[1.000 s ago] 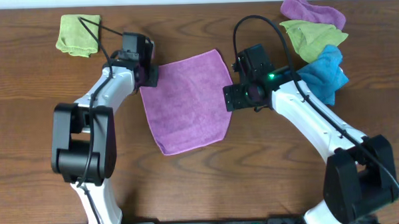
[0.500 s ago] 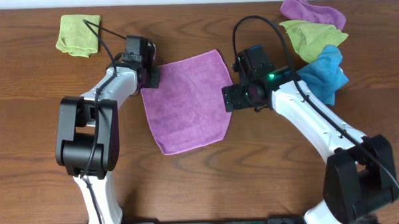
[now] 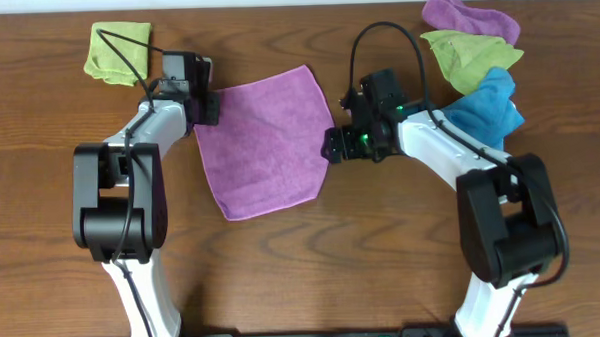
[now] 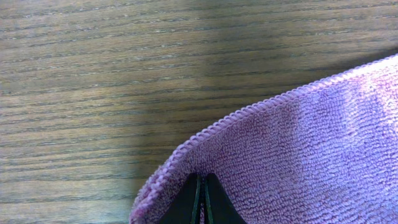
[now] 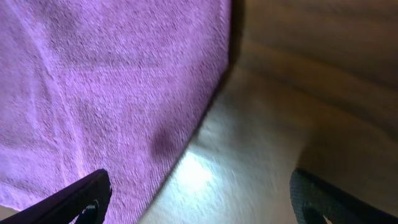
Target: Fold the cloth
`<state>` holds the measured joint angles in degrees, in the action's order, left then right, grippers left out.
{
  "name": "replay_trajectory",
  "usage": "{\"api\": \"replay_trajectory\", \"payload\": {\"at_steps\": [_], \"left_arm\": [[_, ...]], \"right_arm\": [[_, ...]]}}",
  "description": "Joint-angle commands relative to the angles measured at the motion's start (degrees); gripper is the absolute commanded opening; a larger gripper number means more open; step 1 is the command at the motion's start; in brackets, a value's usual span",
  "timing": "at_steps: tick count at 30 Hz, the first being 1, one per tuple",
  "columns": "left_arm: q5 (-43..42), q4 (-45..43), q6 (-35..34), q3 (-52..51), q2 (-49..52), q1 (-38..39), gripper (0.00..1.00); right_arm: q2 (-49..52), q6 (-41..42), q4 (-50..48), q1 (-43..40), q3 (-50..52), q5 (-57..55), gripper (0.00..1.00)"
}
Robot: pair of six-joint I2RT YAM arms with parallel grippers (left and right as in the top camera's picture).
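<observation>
The pinkish-mauve cloth lies spread flat on the wooden table, slightly rotated. My left gripper is at its upper left corner and shut on it. In the left wrist view the closed fingertips pinch the cloth just inside its stitched hem. My right gripper is open at the cloth's right edge. In the right wrist view its jaws stand wide apart, one finger over the cloth and the other over bare wood.
A green cloth lies at the far left, close to my left arm. At the far right a violet cloth, a green cloth and a blue cloth are bunched beside my right arm.
My left gripper has moved left and away with the cloth's corner, dragging the whole cloth left. My right gripper has moved left along with the cloth's right edge.
</observation>
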<state>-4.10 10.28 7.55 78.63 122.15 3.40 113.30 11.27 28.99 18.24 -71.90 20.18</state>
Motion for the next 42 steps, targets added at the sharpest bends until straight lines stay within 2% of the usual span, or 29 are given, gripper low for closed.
{"api": "replay_trajectory", "payload": {"at_steps": [1,7,17,20,31,35,42], "left_arm": [[0.76,0.57,1.29,0.04,2.14,-0.44,0.06],[-0.04,0.74,1.27,0.04,2.14,-0.44,0.06],[-0.04,1.64,1.27,0.04,2.14,-0.39,0.06],[-0.02,1.70,1.27,0.04,2.14,-0.39,0.06],[0.48,1.73,1.27,0.04,2.14,-0.39,0.06],[4.42,1.73,1.97,0.04,2.14,-0.37,0.06],[4.70,1.42,2.99,0.04,2.14,-0.37,0.06]], "right_arm": [[0.79,-0.68,-3.48,-0.07,0.04,3.23,0.94],[3.76,1.16,-17.75,-0.07,0.04,6.64,0.99],[13.40,9.46,-28.39,0.13,0.02,13.92,0.99],[14.36,9.51,-25.92,0.31,0.02,17.97,0.99],[13.33,2.32,-6.69,0.04,0.02,19.69,0.99],[10.97,1.29,-4.07,-0.94,0.02,19.06,0.99],[4.46,-2.16,2.93,-1.79,0.02,20.20,0.99]]}}
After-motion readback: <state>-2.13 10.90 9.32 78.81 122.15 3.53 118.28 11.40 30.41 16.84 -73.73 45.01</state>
